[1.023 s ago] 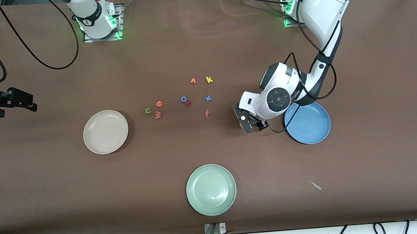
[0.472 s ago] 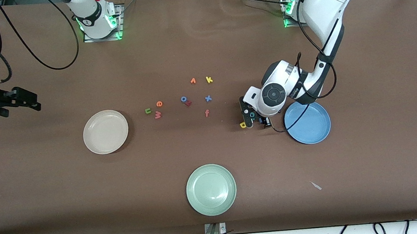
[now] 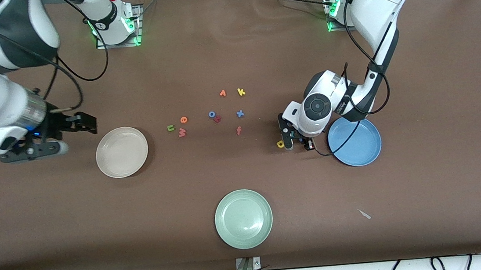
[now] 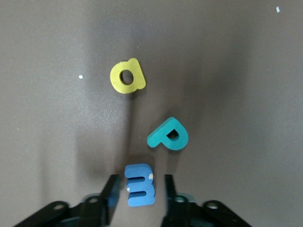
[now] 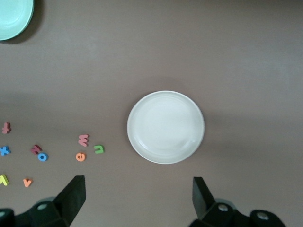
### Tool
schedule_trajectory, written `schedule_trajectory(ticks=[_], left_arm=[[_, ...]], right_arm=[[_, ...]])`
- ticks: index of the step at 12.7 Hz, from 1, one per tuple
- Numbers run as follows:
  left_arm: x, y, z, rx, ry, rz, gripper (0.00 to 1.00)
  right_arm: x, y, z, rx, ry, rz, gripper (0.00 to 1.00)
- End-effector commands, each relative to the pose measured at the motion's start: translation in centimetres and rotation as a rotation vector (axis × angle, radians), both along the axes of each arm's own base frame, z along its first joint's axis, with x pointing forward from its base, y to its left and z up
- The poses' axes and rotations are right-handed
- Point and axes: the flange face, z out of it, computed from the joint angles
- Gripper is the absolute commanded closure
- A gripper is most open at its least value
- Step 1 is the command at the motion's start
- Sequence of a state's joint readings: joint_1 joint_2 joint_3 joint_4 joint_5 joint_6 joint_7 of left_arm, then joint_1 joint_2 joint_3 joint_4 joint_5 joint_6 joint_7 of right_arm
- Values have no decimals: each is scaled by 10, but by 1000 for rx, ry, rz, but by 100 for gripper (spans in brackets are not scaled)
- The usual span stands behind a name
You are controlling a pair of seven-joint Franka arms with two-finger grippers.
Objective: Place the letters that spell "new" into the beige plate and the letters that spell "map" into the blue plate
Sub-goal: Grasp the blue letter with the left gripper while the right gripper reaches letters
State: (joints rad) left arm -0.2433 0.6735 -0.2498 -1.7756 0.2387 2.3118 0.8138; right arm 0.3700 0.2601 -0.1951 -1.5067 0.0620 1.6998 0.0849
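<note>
My left gripper (image 4: 139, 187) is down on the table beside the blue plate (image 3: 370, 149), open, with the blue m (image 4: 140, 184) lying between its fingers and narrow gaps on both sides. The yellow a (image 4: 128, 75) and teal p (image 4: 169, 135) lie just ahead of it; the yellow a (image 3: 280, 144) also shows by the left gripper (image 3: 295, 140). The olive n (image 3: 170, 127), orange e (image 3: 183, 119) and salmon w (image 3: 182, 132) lie beside the beige plate (image 3: 111, 165). My right gripper (image 3: 36, 150) hovers open and empty at the right arm's end, beside that beige plate (image 5: 165, 126).
Loose letters lie mid-table: orange v (image 3: 222, 93), yellow k (image 3: 241, 92), blue o (image 3: 212, 114), red z (image 3: 218, 119), blue x (image 3: 240, 113), salmon f (image 3: 238, 130). A pale green plate (image 3: 243, 218) sits nearest the front camera. A small scrap (image 3: 364, 214) lies beside it.
The left gripper's fingers have drawn in around the blue m. The right arm has swung in from the table's end toward the beige plate.
</note>
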Motion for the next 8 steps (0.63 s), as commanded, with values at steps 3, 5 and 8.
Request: schedule_trajectory(ticks=[3, 5, 8], left_arm=[[4, 14, 9, 15, -22, -45, 100], [9, 20, 17, 12, -31, -56, 100], [10, 19, 26, 13, -22, -60, 96]], right_arm=[[-7, 52, -76, -4, -39, -67, 0], [-24, 59, -118, 7, -58, -79, 0], [-60, 69, -182, 34, -117, -108, 0]])
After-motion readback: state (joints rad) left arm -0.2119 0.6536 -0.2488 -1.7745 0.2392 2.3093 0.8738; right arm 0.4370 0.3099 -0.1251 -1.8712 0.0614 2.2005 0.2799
